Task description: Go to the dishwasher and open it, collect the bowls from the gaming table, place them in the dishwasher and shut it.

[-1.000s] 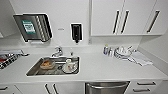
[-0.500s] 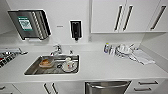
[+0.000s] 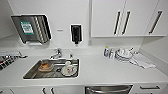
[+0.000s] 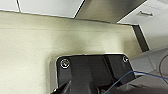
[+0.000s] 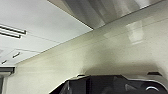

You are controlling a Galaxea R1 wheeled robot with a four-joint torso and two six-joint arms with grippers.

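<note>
The dishwasher (image 3: 108,89) sits under the white counter, right of the sink. Just its top strip of brushed steel front and its bar handle show at the lower edge of the head view, and it is closed. A brushed steel panel (image 4: 112,10) stands above the pale floor in the left wrist view, between white cabinet fronts. A similar steel panel (image 5: 107,10) appears in the right wrist view. The bowls and the gaming table are out of view.
A steel sink (image 3: 30,73) holds dirty dishes, with a tap (image 3: 57,53) behind it. Stacked plates and cups (image 3: 123,54) and a cloth (image 3: 142,61) lie on the counter at the right. White wall cabinets (image 3: 125,18) hang above. A towel dispenser (image 3: 31,28) and a soap dispenser (image 3: 75,33) are on the wall.
</note>
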